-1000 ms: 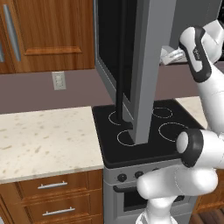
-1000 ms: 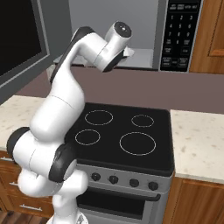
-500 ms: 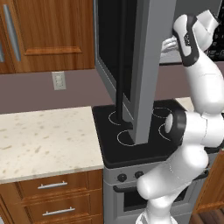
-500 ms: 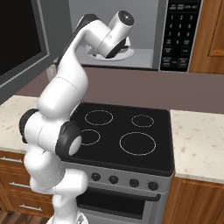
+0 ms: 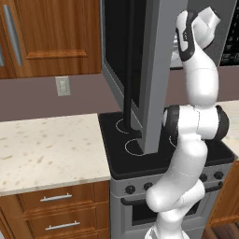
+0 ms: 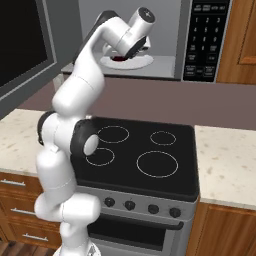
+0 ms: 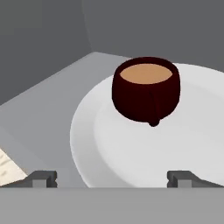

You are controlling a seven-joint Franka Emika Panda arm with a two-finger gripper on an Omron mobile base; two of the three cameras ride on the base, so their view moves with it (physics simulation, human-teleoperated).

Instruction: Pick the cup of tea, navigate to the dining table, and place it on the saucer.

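Jaws apart, gripper [image 7: 111,177] short of the small maroon cup of tea [image 7: 146,89] on the white turntable plate [image 7: 109,148]; rigid, spillable, so pinch its rim beside the near handle.

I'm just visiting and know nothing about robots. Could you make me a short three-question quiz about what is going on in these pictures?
1. True or false: the gripper is already closed on the cup of tea.
2. What does the cup stand on? A) the stove top B) a white plate inside the microwave C) a drawer
3. Fill in: the microwave door is ____.

Key:
1. False. The fingertips sit wide apart, short of the cup.
2. B, the white plate.
3. Open, swung out over the stove.
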